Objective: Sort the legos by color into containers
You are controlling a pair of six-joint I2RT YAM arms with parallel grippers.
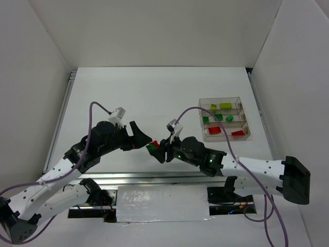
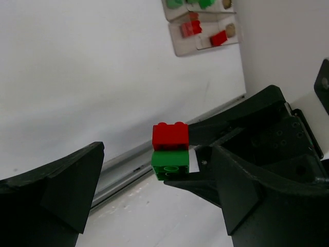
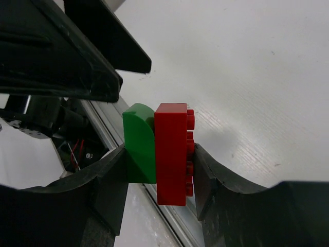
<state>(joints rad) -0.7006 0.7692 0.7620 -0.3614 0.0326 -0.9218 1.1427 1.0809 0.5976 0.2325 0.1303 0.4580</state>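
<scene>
Well right of the right jaws, the containers [image 1: 226, 139] hold yellow-green legos [image 1: 225, 105] farthest, dark green legos [image 1: 229, 118] in the middle and red legos [image 1: 215, 130] nearest. The right jaws pinch a red brick [image 3: 172, 154] joined to a green brick [image 3: 140, 149]; the left jaws are spread beside it. The left wrist view crops the trays.

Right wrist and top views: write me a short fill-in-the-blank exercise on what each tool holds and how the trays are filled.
1. The right tool is shut on a red brick joined to a ___ brick.
2. The left tool, facing that pair, is ___ and holds nothing.
3. In the trays, the compartment nearest the arms' bases holds only ___ bricks.

Missing words: green; open; red.
</scene>
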